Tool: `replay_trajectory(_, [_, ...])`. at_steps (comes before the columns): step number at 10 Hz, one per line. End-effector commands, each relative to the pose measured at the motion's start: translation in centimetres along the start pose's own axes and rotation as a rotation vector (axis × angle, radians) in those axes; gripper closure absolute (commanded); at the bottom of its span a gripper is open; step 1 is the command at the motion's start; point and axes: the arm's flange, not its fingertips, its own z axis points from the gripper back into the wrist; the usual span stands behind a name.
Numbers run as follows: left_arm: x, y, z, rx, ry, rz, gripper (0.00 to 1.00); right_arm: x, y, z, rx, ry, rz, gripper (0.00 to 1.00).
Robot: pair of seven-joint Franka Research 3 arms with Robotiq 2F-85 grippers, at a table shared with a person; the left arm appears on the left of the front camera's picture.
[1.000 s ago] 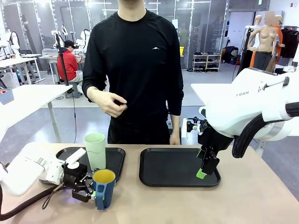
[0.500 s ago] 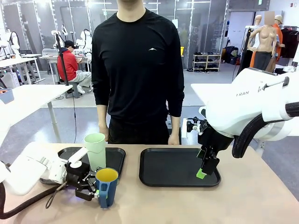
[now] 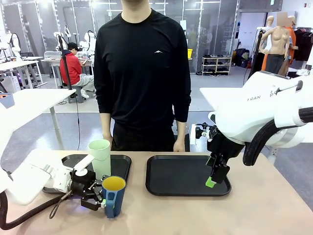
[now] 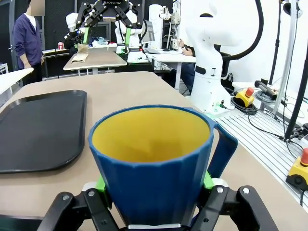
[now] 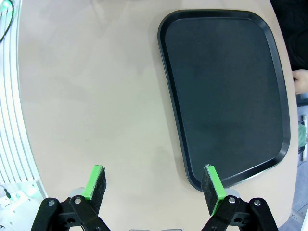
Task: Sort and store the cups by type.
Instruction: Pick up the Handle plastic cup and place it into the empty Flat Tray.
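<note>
The worktop (image 3: 254,210) carries two black trays side by side, presumably one per cup type. The right-hand tray (image 3: 188,175) lies bare, and the right tool (image 3: 211,181) hangs over its near right corner with its green pads (image 5: 214,182) spread wide, holding nothing; it looks parked there, waiting its turn. The left-hand tray (image 3: 120,164) sits behind the pale mint-green tumbler (image 3: 100,157), which stands upright with its mouth up; from the front it seems to rest on that tray, though its foot is hidden behind the left arm, so I cannot be sure.

The person stands at the far edge with both hands (image 3: 179,146) low by the worktop, taking no part.

The left tool (image 3: 101,200) is clamped on the dark blue mug (image 3: 113,196), one pad on each side of its ribbed body, near the worktop's front edge, in front of the tumbler. The mug's long axis is vertical, yellow inside facing up; whether its base rests on the surface or clears it I cannot tell. In the wrist view its handle (image 4: 222,151) sticks out sideways, with the right-hand finger's pad between it and the mug's side, which keeps the grip on the body.
</note>
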Motion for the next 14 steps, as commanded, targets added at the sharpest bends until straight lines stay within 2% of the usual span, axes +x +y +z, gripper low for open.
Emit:
replay_trajectory(1, [-0.1, -0.1, 0.3, -0.004, -0.006, -0.005, 0.72, 0.0, 0.1, 0.0, -0.007, 0.006, -0.004, 0.00])
replay_trajectory(2, [0.0, 0.0, 0.0, 0.000, 0.000, 0.000, 0.24, 0.0, 0.1, 0.0, -0.007, 0.006, -0.004, 0.00])
replay_trajectory(3, [-0.3, 0.1, -1.4, 0.003, -0.022, -0.019, 0.24, 0.0, 0.1, 0.0, -0.007, 0.006, -0.004, 0.00])
replay_trajectory(8, [1.3, -1.2, -6.5, 0.192, -0.074, -0.131, 0.24, 0.0, 0.1, 0.0, -0.007, 0.006, -0.004, 0.00])
replay_trajectory(14, [0.4, 1.7, -12.2, 0.303, -0.079, -0.138, 0.24, 0.0, 0.1, 0.0, -0.007, 0.006, -0.004, 0.00])
